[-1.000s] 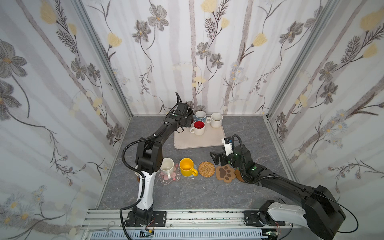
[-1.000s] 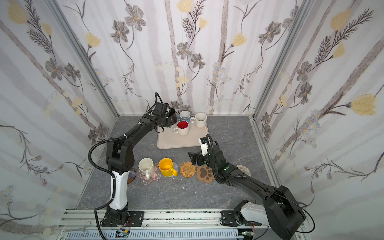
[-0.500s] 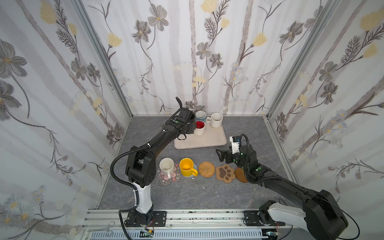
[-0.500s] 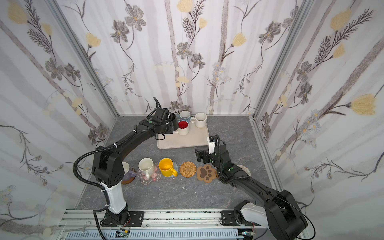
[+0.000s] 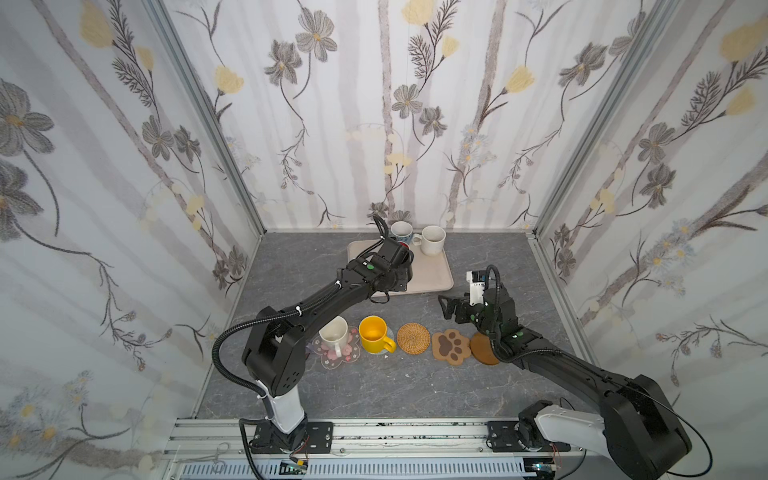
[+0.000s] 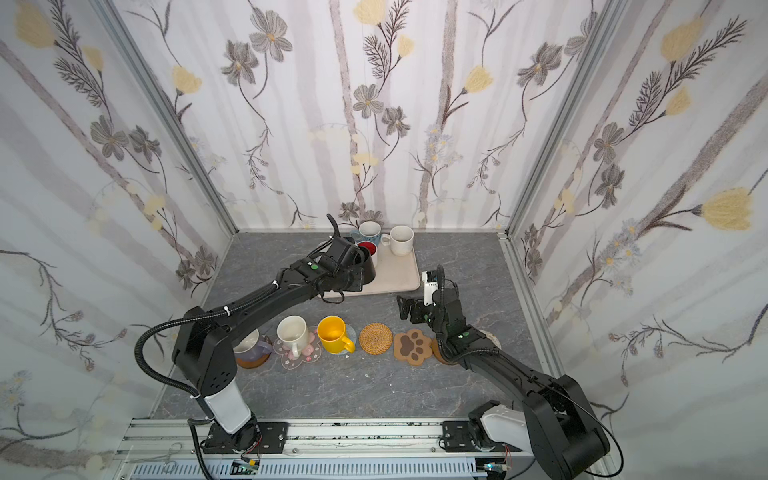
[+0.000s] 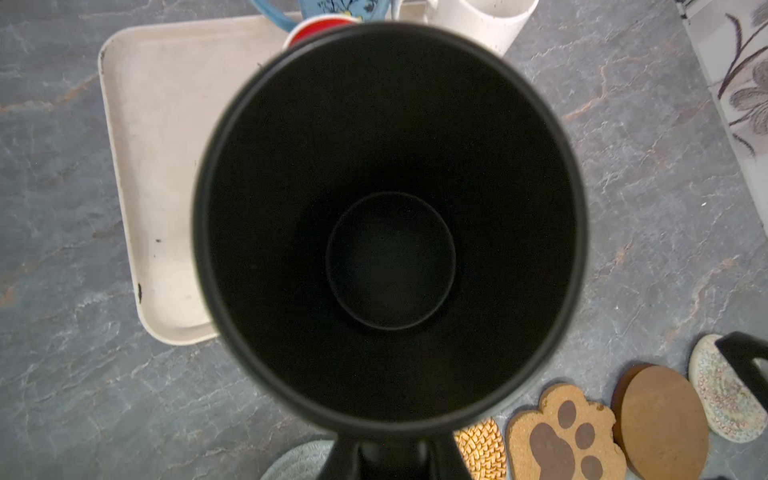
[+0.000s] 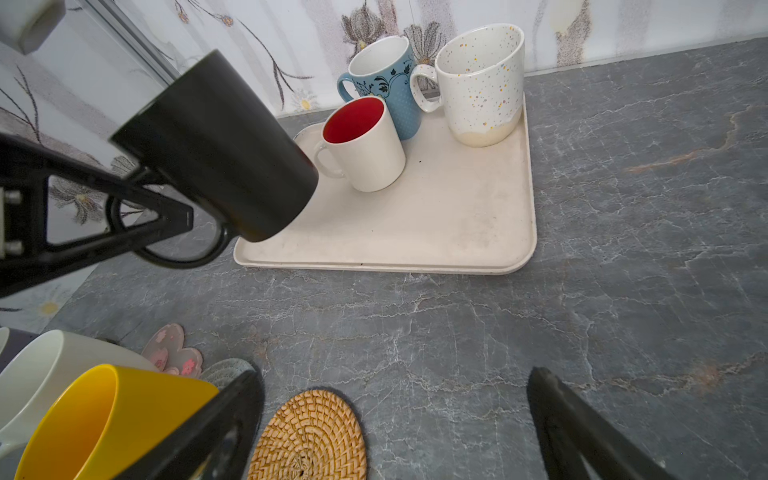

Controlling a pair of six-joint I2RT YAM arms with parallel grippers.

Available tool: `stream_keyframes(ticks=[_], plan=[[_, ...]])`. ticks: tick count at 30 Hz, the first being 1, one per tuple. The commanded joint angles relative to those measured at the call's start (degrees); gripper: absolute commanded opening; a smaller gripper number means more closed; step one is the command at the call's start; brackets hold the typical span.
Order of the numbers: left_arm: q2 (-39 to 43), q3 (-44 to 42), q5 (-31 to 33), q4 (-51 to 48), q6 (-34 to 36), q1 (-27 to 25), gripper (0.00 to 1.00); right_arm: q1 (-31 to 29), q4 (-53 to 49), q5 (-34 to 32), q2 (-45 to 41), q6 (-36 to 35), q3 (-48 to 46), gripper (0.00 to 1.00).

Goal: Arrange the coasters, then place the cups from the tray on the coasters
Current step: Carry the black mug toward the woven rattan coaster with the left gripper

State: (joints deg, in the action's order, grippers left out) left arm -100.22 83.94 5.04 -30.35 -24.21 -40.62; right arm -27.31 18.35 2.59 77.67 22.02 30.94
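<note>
My left gripper [image 5: 394, 275] is shut on the handle of the black cup [image 5: 405, 266], held tilted in the air over the tray's [image 5: 434, 276] front left part. In the left wrist view the cup's dark inside [image 7: 390, 228] fills the middle. On the tray stand a blue-and-white cup [image 8: 386, 79], a speckled cream cup [image 8: 482, 83] and a white cup with red inside [image 8: 361, 145]. My right gripper [image 5: 451, 307] is open and empty, just behind the rattan coaster [image 5: 413, 338] and the paw coaster [image 5: 451, 346].
A white cup [image 5: 334, 332] sits on the pink blossom coaster [image 5: 347, 357], and a yellow cup [image 5: 374, 332] on a grey-blue coaster [image 8: 226, 370]. A lavender cup [image 6: 249, 351] shows behind the left arm. A brown disc [image 5: 482, 351] and a white woven round [image 6: 493, 334] lie under the right arm.
My left gripper has carried the black cup from the tray's back left corner forward and to the right, above the tray. The right gripper has shifted slightly to the right, still open.
</note>
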Motion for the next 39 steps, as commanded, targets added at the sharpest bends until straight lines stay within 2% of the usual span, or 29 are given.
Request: stream_keyframes(ticks=[1,5,19,39], plan=[[1.99,-2.00,3.59,3.45,-3.17,-2.61,0.00,0.20,2.48,0.26,0.29,0.61,-0.13,1.00],[3.30,-4.36,5.01,3.54,-5.52,-6.37,0.00,0.40,2.53,0.47,0.72,0.74,-0.05,1.00],[5.92,-11.55,10.36,4.33,-12.24,-14.58,0.00,0.79,2.24,0.13,0.86,0.74,-0.01,1.00],[8.03,-19.40,9.61,5.30,-17.08,-20.07,0.00,2.97,3.36,2.17,1.71,3.73,-0.75,1.00]])
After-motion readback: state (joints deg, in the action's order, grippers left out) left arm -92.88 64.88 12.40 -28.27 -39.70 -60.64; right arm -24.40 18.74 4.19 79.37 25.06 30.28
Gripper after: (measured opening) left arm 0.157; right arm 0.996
